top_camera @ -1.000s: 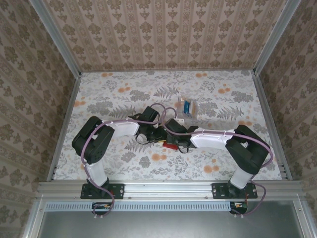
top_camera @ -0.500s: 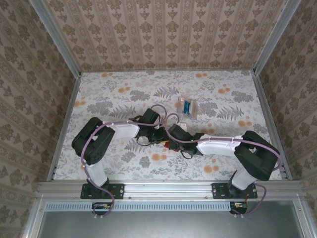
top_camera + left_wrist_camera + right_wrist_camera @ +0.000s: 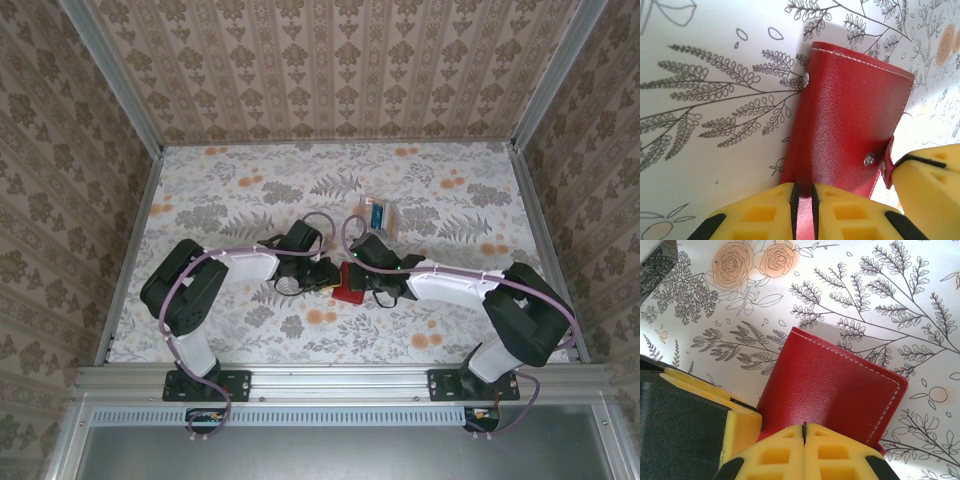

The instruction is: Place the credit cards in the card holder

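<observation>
The red card holder (image 3: 349, 291) lies folded on the flowered table between both grippers. In the left wrist view my left gripper (image 3: 802, 212) is shut on a thin red edge of the card holder (image 3: 850, 120), near its snap tab. My right gripper (image 3: 804, 432) is shut, most likely on a thin part of the card holder (image 3: 835, 390). From above, the left gripper (image 3: 325, 275) and right gripper (image 3: 368, 280) flank the wallet. A blue credit card (image 3: 377, 214) shows inside a small clear box.
The clear plastic box (image 3: 382, 218) sits just beyond the right wrist. A metal frame (image 3: 345, 375) edges the table. A yellow finger of the other gripper shows in each wrist view, very close (image 3: 930, 187) (image 3: 742, 422).
The right arm's elbow has swung out to the right and its wrist has shifted, uncovering more of the red card holder. The left arm has barely moved.
</observation>
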